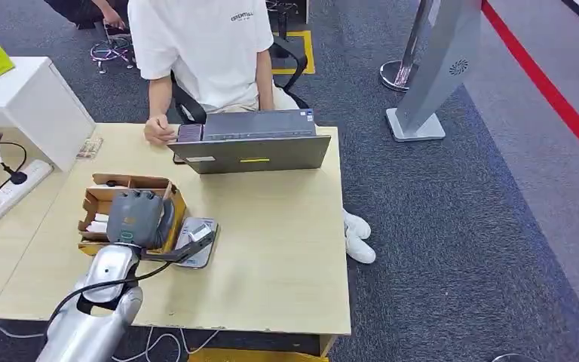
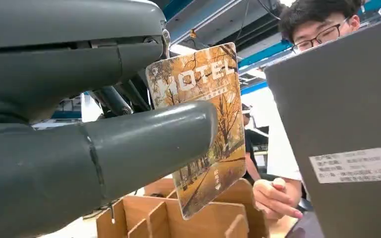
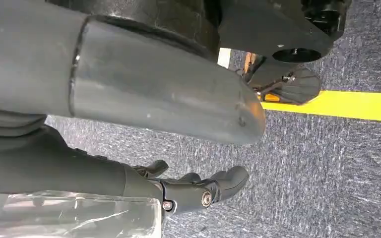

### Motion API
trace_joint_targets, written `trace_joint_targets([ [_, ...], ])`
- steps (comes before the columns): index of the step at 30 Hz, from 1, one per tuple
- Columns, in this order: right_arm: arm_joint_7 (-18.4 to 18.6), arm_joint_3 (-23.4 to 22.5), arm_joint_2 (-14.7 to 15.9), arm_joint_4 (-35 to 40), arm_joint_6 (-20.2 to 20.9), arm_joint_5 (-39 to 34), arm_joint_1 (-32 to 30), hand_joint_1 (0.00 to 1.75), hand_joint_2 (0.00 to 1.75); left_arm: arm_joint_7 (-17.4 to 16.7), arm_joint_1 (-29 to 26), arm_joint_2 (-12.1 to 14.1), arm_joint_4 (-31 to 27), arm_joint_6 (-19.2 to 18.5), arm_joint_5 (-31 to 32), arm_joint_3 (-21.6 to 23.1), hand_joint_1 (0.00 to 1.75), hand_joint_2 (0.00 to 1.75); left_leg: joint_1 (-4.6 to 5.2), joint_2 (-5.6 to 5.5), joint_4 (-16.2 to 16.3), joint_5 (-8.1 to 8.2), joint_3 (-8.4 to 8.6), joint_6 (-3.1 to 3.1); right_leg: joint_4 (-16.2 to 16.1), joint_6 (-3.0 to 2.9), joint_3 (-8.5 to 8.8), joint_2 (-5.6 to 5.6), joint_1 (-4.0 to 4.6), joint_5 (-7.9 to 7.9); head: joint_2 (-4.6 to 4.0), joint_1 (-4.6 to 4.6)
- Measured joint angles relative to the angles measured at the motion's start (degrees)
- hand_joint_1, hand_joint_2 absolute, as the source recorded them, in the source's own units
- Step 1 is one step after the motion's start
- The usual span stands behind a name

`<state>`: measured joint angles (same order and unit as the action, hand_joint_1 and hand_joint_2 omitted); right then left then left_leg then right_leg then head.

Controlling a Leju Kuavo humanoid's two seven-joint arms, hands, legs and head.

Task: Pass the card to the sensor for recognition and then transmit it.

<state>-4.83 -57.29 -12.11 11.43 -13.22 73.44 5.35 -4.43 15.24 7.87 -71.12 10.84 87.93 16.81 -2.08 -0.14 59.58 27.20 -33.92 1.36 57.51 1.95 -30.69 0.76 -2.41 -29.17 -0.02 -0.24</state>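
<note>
— Brown cardboard, that is what we notice first: a low brown cardboard organiser box with dividers [image 1: 99,202] sits on the pale wooden bench [image 1: 271,249], and we can make out flat white pieces lying in its compartments, though we cannot tell what they are.

— We see the left robot hand [image 1: 140,219] right above that box. From the left wrist camera it pinches the autumn-toned hotel key card printed with yellow trees [image 2: 203,129] between its thick grey thumb and the darker fingers behind. The card stands nearly upright, its lower corner just above the box's wooden-looking dividers.

— So the card is in the hand, over the box. Just beside the box, on the side away from the white cabinet, we see a flat grey card reader with a glossy top [image 1: 197,243] lying on the bench.

— And the right robot hand [image 3: 198,191]?

— We find it over dark grey carpet with a yellow line. Its dark fingers are loosely curled, apart from the thumb, with nothing in them.

— Across the bench, a person in a white T-shirt [image 1: 196,45] sits behind an open grey laptop [image 1: 250,143], one hand at its edge.
</note>
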Motion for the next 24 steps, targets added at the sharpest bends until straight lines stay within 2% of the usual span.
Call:
trace_joint_targets([
  [24,0.0,0.0,-0.7,-0.2,0.6,0.3,0.0,0.0,0.0,-1.5,-2.0,-4.2,7.6,1.5,1.9,3.0,1.75,0.0,0.0,-0.02,0.0,0.0,-0.03,0.0,0.0,0.0,-0.01,-0.02,0.0,0.0,0.0,0.0],
])
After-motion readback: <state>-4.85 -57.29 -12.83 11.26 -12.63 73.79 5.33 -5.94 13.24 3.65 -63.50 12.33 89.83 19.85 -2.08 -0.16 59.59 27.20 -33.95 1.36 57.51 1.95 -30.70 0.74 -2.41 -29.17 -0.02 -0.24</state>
